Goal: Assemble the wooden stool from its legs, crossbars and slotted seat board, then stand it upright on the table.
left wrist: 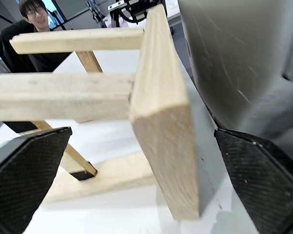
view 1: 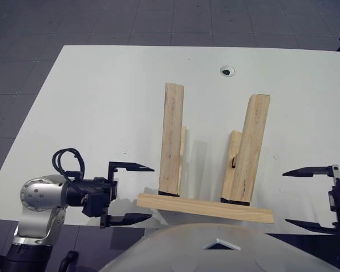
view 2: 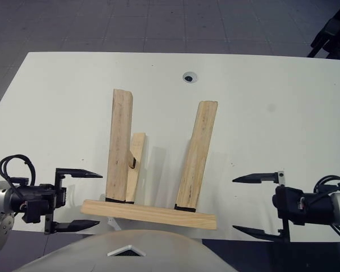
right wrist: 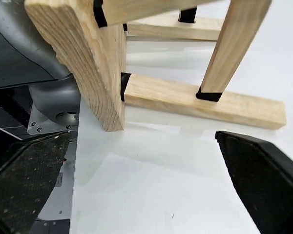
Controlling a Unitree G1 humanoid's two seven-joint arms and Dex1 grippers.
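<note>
Sitting btwn L gripper [view 1: 151, 192] & R gripper [view 1: 284, 198]: stool [view 1: 204, 207].

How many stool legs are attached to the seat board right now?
4: upper left leg, upper right leg, and beneath them on the table lower right leg and lower left leg. All project from the seat board.

Head views: bright, even, diffuse light falls on the white table [view 1: 102, 102]. The stool [view 1: 175, 141] throws soft, faint shadows toward your right, so the source is probably overhead and leftward. Wrist views: the near pads [left wrist: 24, 180] read almost black, pale shadows lie under the wood, and wide-angle stretch swells the nearest edges.
</note>
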